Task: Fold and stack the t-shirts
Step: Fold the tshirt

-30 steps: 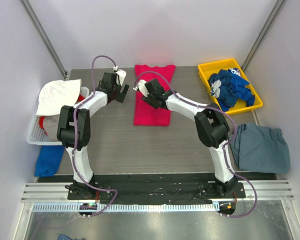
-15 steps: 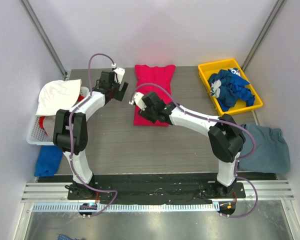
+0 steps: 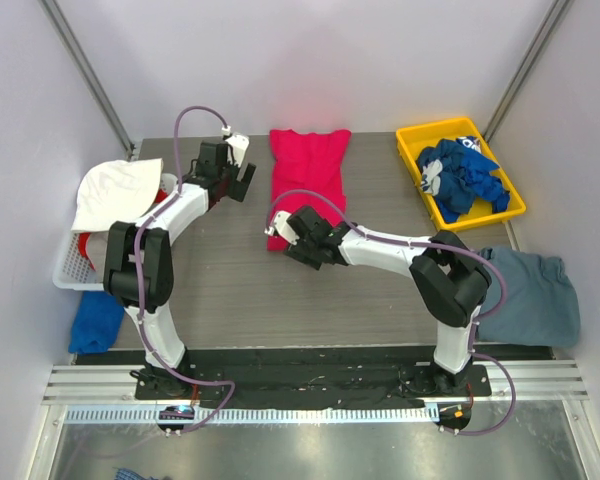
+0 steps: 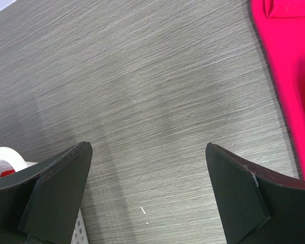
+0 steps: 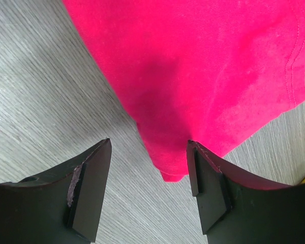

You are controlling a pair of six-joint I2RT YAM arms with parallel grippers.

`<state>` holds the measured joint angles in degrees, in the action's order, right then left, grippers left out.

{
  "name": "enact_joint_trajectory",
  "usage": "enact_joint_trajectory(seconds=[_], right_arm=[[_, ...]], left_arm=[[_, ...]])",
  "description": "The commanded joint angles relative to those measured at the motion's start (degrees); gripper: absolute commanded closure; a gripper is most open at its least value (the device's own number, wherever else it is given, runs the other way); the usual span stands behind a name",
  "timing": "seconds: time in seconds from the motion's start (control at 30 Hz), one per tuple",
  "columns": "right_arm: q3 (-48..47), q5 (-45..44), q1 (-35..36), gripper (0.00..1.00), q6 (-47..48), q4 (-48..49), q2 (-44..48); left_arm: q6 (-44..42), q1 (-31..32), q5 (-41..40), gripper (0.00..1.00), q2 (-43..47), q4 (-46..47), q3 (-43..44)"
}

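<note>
Pink shirt (image 3: 308, 172) lies folded lengthwise at the far middle of the counter (image 3: 210, 285). Right pincer (image 5: 150, 147) hovers over its near end, jaws apart, gripping nothing. Left pincer (image 4: 147, 152), jaws wide apart, hangs over the counter just left of the shirt.

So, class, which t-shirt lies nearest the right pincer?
The pink-red t-shirt, folded lengthwise on the table; its near corner sits right by the right pincer. The blue ones are heaped in the yellow tray, the grey one far right.
</note>
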<state>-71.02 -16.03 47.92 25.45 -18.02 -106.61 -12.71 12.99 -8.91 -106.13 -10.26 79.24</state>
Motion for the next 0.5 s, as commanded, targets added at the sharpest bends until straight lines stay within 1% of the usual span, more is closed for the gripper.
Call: enact_joint_trajectory(seconds=[0.0,0.47], right_arm=[[0.1,-0.8,0.0,0.32,1.0,3.4,1.8],[-0.8,2.0,-2.1,0.32,1.7,5.6,-4.3]], left_arm=[[-0.8,-0.4,0.8,0.0,1.3,0.6,0.4],[-2.3,-0.3,0.6,0.0,-0.3,1.4,0.3]])
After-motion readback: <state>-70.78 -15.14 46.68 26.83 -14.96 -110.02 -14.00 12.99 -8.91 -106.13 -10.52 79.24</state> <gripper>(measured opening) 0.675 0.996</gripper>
